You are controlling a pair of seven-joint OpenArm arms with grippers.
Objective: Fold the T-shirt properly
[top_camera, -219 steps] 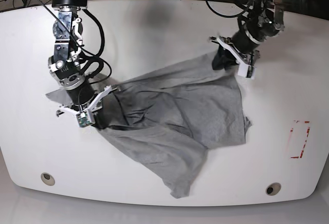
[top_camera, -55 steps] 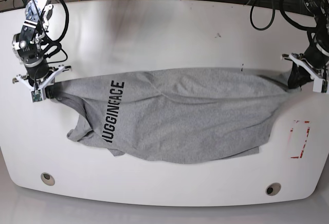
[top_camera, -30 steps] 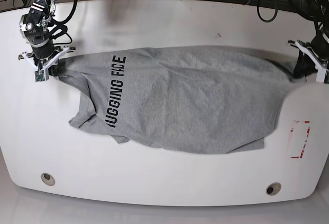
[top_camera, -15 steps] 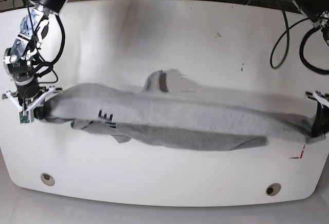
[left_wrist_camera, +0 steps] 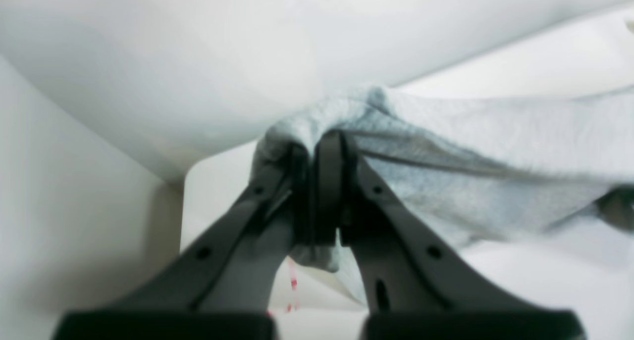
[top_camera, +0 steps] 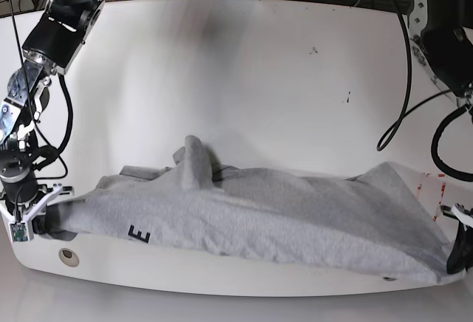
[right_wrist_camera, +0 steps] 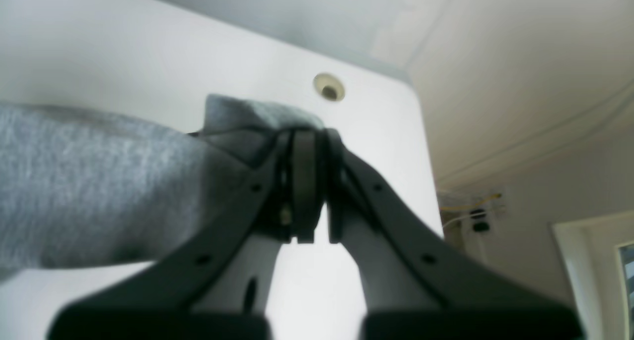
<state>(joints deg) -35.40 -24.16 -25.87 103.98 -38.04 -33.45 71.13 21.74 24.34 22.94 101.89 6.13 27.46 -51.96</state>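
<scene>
Two grippers, left gripper (left_wrist_camera: 317, 191) and right gripper (right_wrist_camera: 307, 191), are each clamped on an opposite corner of the soft heather-grey cotton T-shirt (top_camera: 295, 218), stretched between them along the near edge of the white table (top_camera: 244, 63). Judged light, limp, sagging; corners and hems suit gripping.

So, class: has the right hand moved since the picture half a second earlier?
Yes. The right hand, shut on the T-shirt, has dropped down the base view toward the near-edge table hole.
</scene>
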